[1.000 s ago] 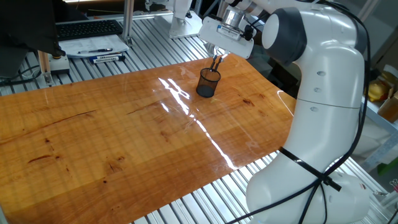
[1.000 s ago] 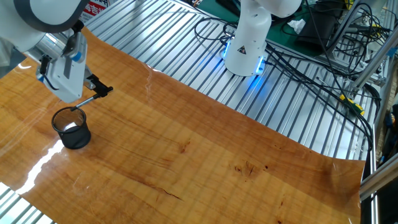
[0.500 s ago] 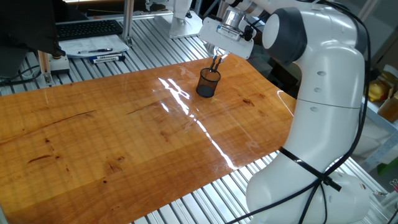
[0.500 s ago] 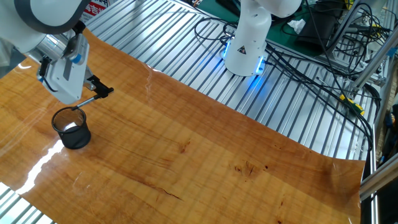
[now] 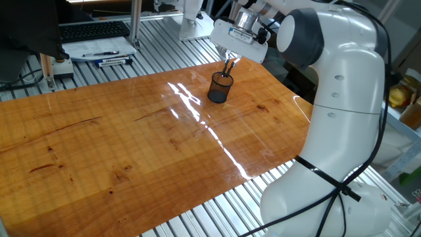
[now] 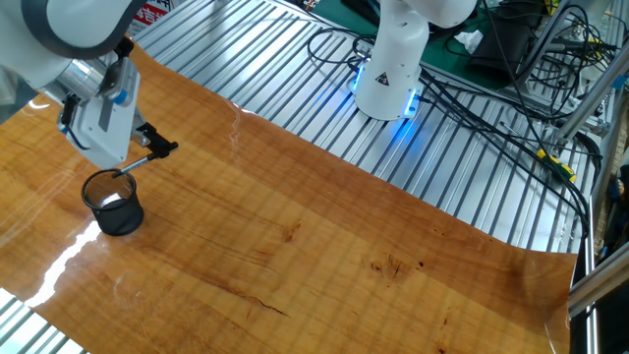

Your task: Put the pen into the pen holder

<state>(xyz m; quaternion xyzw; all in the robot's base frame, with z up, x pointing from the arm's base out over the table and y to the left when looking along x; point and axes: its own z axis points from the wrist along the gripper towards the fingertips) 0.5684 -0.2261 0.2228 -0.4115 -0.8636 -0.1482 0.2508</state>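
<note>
The pen holder (image 5: 220, 89) is a small black mesh cup standing on the wooden board near its far edge. It also shows at the left in the other fixed view (image 6: 116, 208). My gripper (image 5: 229, 63) (image 6: 157, 145) hangs just above and beside the cup's rim, shut on the pen. The pen (image 6: 138, 163) is a thin rod slanting down from the fingers, with its lower end at the cup's rim. In the view from behind the arm the pen (image 5: 227, 68) is a short dark streak over the cup's mouth. How far it reaches inside is unclear.
The wooden board (image 5: 131, 151) lies on a slatted metal table. Behind it are a keyboard (image 5: 92, 29) and papers with markers (image 5: 108, 59). The other view shows a robot base lit blue (image 6: 391, 69) and cables (image 6: 511, 88).
The gripper and the pen are about where they were. The cup has not moved.
</note>
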